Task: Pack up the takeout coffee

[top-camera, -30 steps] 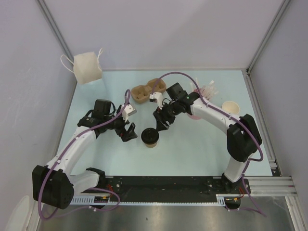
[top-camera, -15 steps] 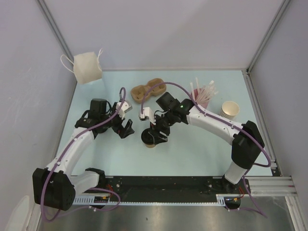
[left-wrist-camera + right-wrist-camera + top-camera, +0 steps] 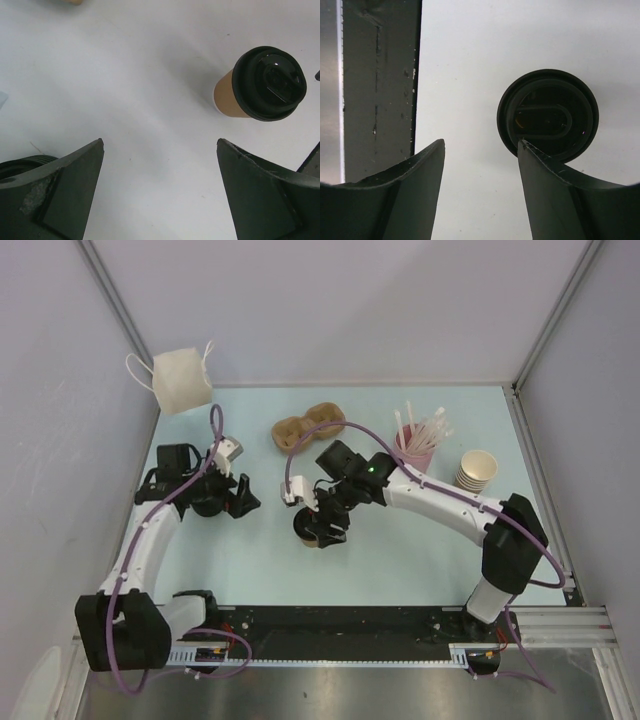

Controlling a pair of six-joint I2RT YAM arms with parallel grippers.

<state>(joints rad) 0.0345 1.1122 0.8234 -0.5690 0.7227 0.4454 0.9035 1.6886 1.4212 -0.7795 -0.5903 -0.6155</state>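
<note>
Closing on the lidded takeout coffee (image 3: 313, 526) at the table's (image 3: 420, 560) centre, right gripper (image 3: 481, 150) spread and empty — pulling the gaping left gripper (image 3: 160, 150) back toward the left edge, likely clearing for pickup.

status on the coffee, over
Left gripper open, empty, away from lidded cup. Right gripper open above it, not gripping. Cup upright, lid on, no clutter beside it.

white links, blk joints, purple cables; left pincer (image 3: 160, 143), right pincer (image 3: 480, 143) blk.
</note>
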